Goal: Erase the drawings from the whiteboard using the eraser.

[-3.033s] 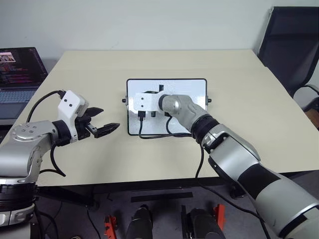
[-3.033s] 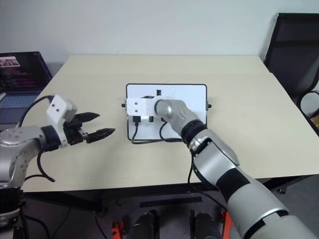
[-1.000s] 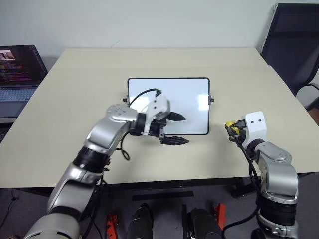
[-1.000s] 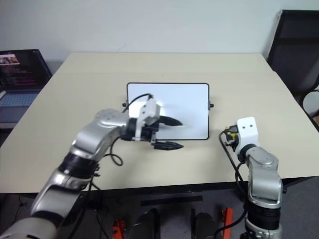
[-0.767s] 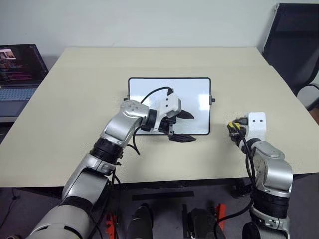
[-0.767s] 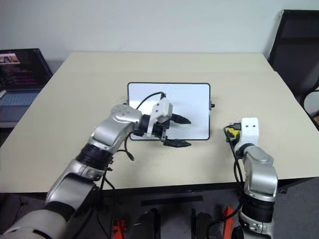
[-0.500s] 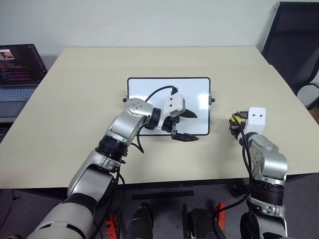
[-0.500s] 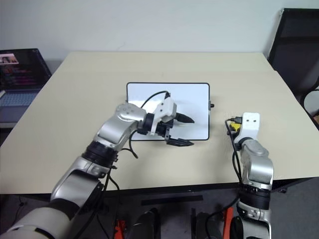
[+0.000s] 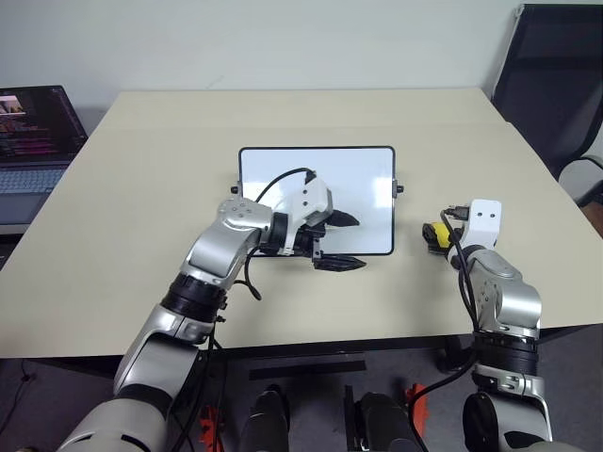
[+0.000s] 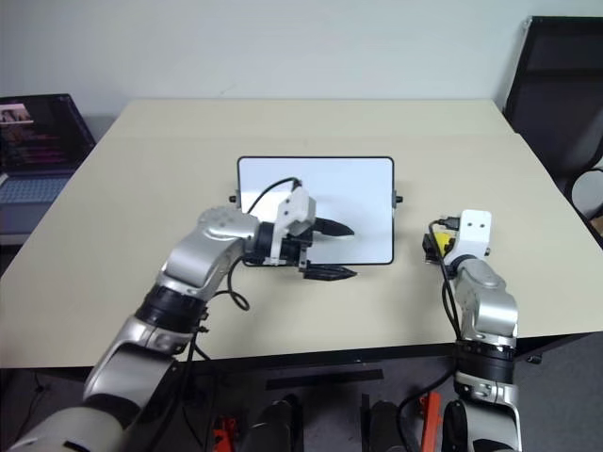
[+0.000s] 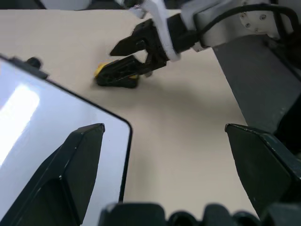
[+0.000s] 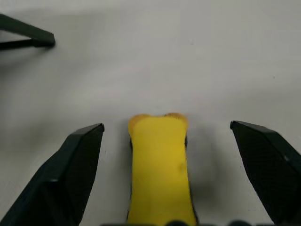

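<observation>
- Beige table (image 9: 141,188), pale wall behind; one black chair (image 9: 556,85) at far right, one laptop (image 9: 33,127) at far left edge.
- One whiteboard (image 9: 283,165) mid-table, lying flat, glossy white; no drawings discernible on its visible part.
- One yellow eraser (image 12: 160,165) resting on table right of whiteboard, well apart from it.
- Right gripper (image 12: 167,155) spread wide, fingers either side of eraser, not touching it.
- Left gripper (image 9: 341,242) spread wide, empty, over whiteboard's near right edge, pointing right.
</observation>
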Available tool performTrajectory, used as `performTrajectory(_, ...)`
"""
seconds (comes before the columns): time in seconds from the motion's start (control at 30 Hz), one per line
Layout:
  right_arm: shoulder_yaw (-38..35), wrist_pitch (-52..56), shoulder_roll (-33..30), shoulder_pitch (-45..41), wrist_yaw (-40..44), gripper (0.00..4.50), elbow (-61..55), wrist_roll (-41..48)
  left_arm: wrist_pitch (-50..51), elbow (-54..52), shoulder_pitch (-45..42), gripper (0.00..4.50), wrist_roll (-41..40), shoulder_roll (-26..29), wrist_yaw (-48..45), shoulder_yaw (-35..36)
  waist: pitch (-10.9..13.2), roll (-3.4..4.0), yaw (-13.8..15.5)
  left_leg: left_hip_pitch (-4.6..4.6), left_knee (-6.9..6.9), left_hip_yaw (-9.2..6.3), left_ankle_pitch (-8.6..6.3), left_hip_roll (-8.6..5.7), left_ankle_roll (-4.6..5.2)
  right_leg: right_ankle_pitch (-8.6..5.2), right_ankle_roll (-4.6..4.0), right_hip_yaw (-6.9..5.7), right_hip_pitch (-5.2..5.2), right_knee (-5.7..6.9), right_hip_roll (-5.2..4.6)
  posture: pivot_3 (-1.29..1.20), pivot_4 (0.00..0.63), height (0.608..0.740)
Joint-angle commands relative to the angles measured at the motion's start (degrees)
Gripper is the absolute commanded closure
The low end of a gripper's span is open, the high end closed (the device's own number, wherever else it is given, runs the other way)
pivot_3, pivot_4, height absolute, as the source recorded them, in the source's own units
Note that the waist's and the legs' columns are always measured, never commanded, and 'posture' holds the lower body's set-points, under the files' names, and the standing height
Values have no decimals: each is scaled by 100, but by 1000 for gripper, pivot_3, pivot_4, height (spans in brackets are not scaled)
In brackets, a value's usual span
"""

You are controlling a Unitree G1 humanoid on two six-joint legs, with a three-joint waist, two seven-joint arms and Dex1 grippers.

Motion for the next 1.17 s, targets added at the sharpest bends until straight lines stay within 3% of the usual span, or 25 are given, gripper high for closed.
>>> performTrajectory(0.03, 367, -241, -179, 373, 505, 19, -1271, 379, 594, -1034, 587, 0, -453, 244, 835, 1084, 1, 2, -25, 0, 0, -1, 0, 0, 0, -1, -1, -1, -1, 3, 0, 0, 150, 740)
performTrajectory(0.2, 583, -430, -100, 1248, 689, 19, -2319, 731, 1005, -2330, 1905, 0, -651, -213, 2607, 2337, 0, 1, 9, 0, -2, -6, -1, 2, -1, -4, -4, -5, 5, -2, -1, 0, 150, 740)
performTrajectory(0.37, 906, -2295, -172, 2155, 594, 19, -2061, 174, 829, -3163, 3083, 0, -522, -1110, 4269, 3199, -4, 1, 91, 19, 10, -7, 0, 2, 0, 9, 7, -7, 40, -30, -3, 0, 150, 740)
performTrajectory(0.57, 351, -3205, -106, 2278, 556, 19, -1120, 605, 214, -3159, 3963, 0, -35, -1316, 4908, 3161, -10, -8, 143, 43, 14, 4, 5, 2, 8, 21, -26, 1, 62, -49, -6, 0, 150, 740)
performTrajectory(0.73, -47, -3274, -128, 2182, 768, 19, -435, 1244, -244, -3145, 4196, 0, 198, -1286, 5172, 3126, -11, -9, 161, 49, 12, 4, 5, 3, 7, 24, -30, -1, 60, -49, -10, 0, 150, 740)
performTrajectory(0.9, 16, -3228, -524, 2448, 1303, 19, -380, 1473, -495, -3117, 4403, 0, 353, -1469, 5581, 3122, -11, -9, 158, 46, 11, 19, 6, 4, 9, 17, -33, 9, 63, -52, -11, 0, 150, 740)
performTrajectory(1.17, -43, -3117, -892, 2451, 1201, 19, -448, 1465, -597, -3282, 4675, 0, 510, -1496, 5656, 2577, -11, -9, 158, 43, 5, 23, 5, 5, 8, 6, -36, 8, 57, -52, -10, 0, 150, 740)
